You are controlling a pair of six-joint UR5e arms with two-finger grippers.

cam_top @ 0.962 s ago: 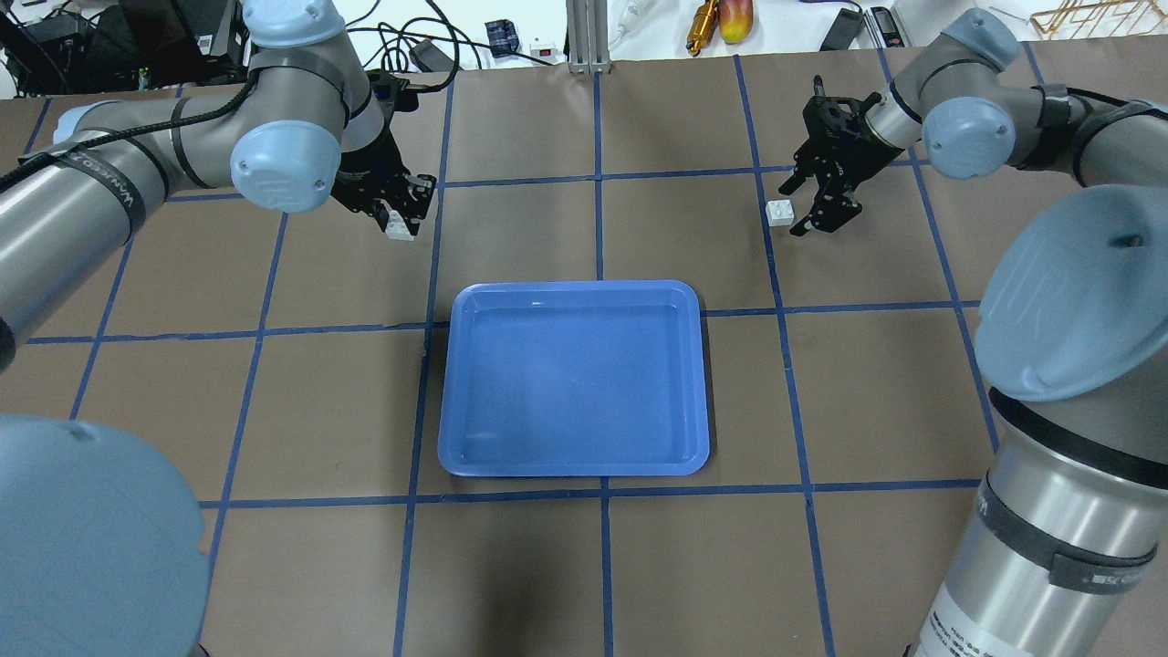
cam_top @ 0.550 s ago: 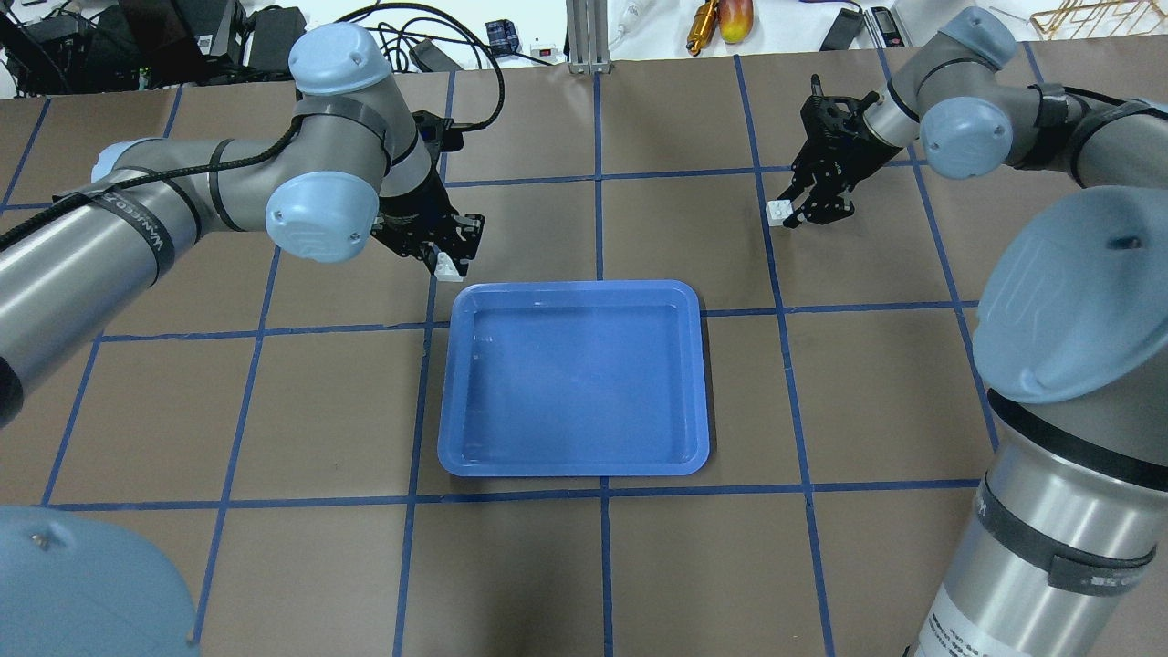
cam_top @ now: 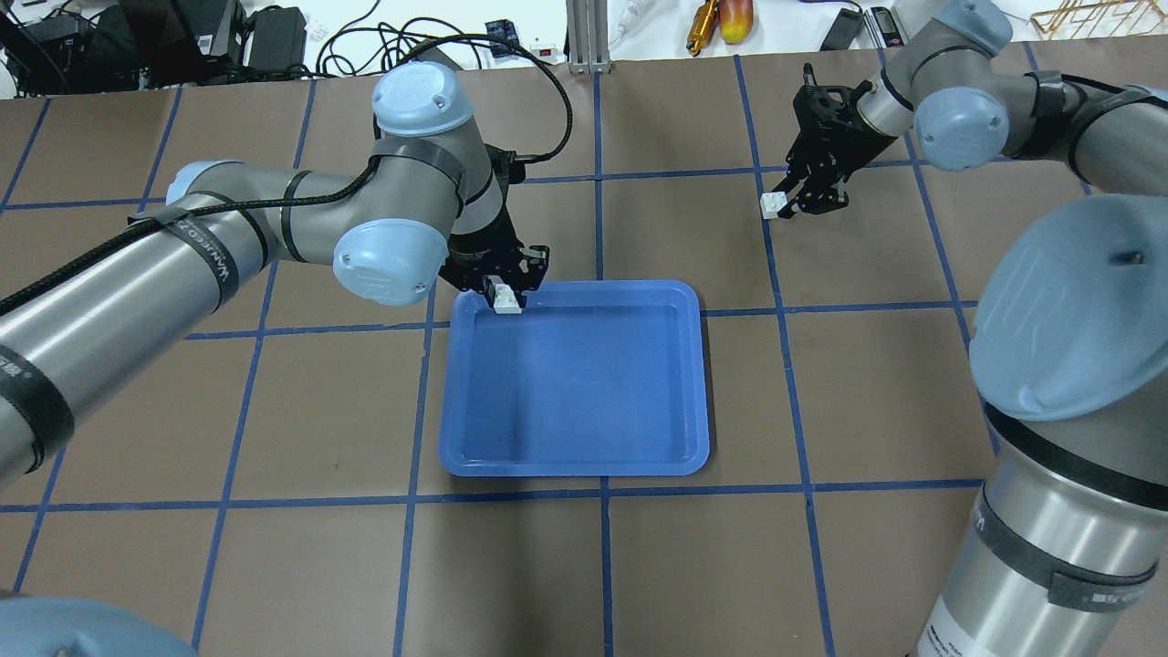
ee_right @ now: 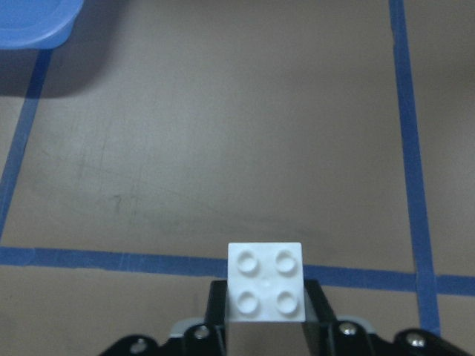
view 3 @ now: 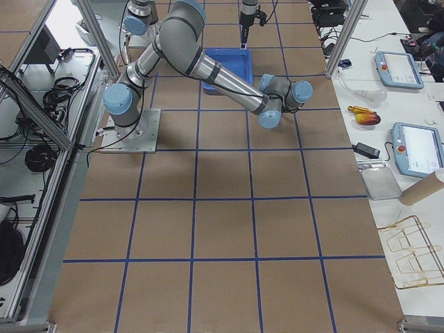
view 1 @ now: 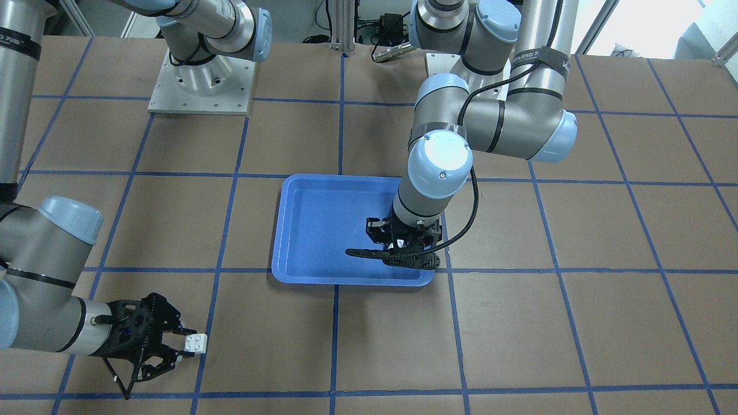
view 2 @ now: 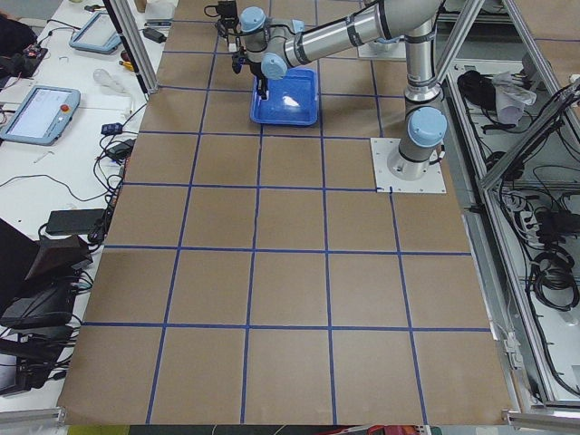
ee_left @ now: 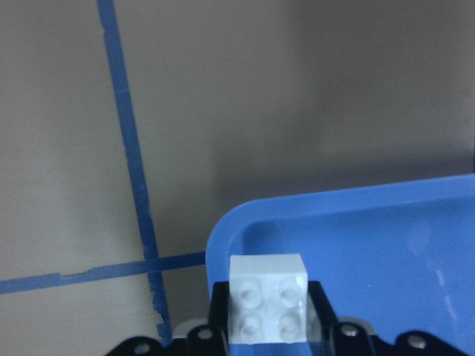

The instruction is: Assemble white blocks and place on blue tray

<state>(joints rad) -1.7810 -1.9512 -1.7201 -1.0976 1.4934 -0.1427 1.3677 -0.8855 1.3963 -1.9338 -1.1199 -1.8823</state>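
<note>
Left gripper (cam_top: 507, 290) clamped on one white block (ee_left: 268, 297), above far-left corner of tray (cam_top: 584, 401), likely staged so joining happens over tray. Right gripper (cam_top: 792, 203) pinches second block (ee_right: 266, 282), well apart, over table (cam_top: 319, 411). Blocks not yet joined.

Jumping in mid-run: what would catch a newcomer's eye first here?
The blue tray at the centre of the table stands out first. The left gripper hangs over its far-left corner, jaws shut on a white block. The right gripper holds the second white block over the table, beyond the tray's far-right corner.
</note>
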